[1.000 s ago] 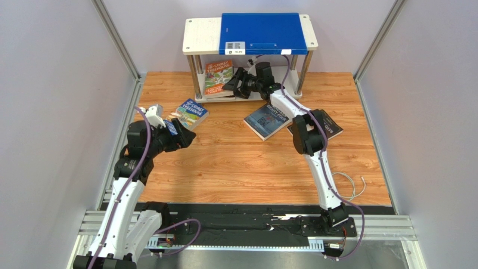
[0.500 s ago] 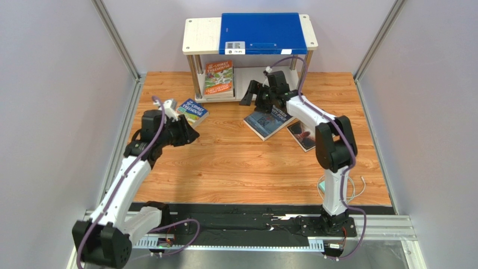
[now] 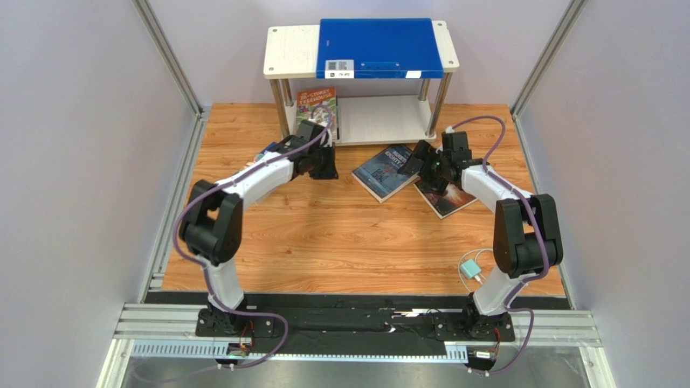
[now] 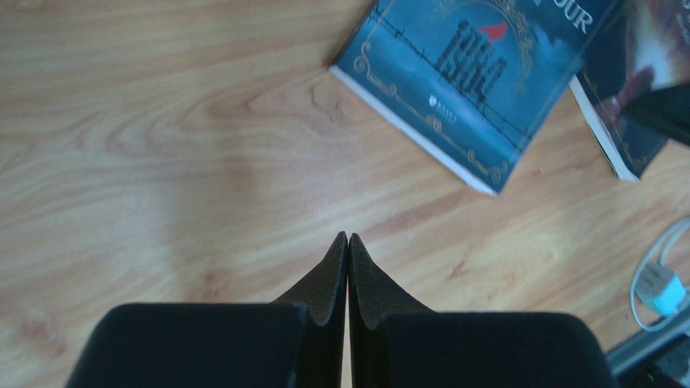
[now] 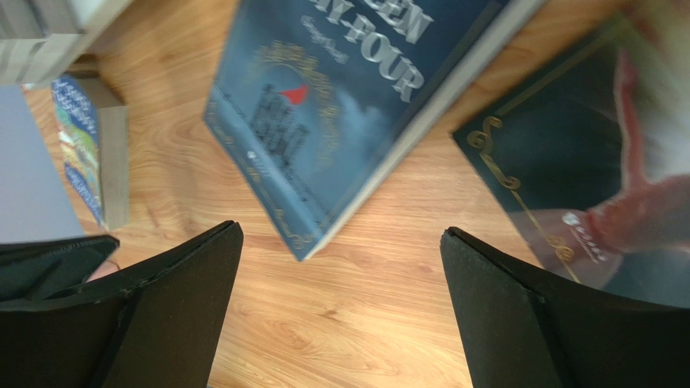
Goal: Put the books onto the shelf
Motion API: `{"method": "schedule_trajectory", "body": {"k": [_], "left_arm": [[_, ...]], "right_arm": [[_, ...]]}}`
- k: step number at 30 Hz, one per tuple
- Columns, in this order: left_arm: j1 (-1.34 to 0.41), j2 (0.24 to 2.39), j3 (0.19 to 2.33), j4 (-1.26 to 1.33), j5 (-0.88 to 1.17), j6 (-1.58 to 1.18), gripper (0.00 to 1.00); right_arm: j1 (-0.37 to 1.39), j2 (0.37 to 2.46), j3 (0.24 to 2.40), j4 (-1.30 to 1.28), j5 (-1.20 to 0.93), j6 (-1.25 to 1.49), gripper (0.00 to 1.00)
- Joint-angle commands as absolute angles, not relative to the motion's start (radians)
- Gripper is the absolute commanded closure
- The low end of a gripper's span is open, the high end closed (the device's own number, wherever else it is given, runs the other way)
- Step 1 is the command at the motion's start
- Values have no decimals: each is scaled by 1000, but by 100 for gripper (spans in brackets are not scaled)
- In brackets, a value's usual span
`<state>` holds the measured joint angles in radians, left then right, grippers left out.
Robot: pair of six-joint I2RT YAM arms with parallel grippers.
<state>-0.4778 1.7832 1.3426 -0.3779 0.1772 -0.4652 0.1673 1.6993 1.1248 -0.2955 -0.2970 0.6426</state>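
The shelf point(image 3: 381, 117) stands at the back, with a colourful Treehouse book point(image 3: 317, 103) on the left of its lower board. My left gripper point(image 3: 329, 166) point(image 4: 348, 236) is shut on nothing, low over bare wood in front of the shelf. A navy book point(image 3: 385, 171) point(image 4: 478, 81) point(image 5: 340, 105) lies flat, a black-brown book point(image 3: 447, 196) point(image 5: 599, 162) to its right. My right gripper point(image 3: 424, 166) point(image 5: 340, 234) hangs open above the strip of wood between these two. A blue Treehouse book point(image 5: 89, 153) lies near the shelf foot, mostly hidden under my left arm from above.
A large blue folder point(image 3: 381, 47) covers most of the shelf's top board. A mint-green charger with white cable point(image 3: 474, 271) point(image 4: 660, 287) lies at the near right of the wooden floor. Grey walls and metal rails close in both sides.
My left arm swung from the left side to the front of the shelf and its gripper shut. My right gripper pulled back out of the lower tier, opened wider, and now hangs over the floor books.
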Motion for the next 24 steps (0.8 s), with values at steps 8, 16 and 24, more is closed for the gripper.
{"method": "schedule_trajectory", "body": {"k": [8,16,24], "left_arm": [[-600,2071,1663,-472,-113,-463,100],[-607,2207,1800,-520,-204,-515,100],[-617,2333,2026,-653,-290,-534,100]], "right_arm": [[158,1743,1048,-157,-359,701,0],[156,1790,1025,-120,-360,709,0],[155,1816,1028,-107,-370,713,0]]}}
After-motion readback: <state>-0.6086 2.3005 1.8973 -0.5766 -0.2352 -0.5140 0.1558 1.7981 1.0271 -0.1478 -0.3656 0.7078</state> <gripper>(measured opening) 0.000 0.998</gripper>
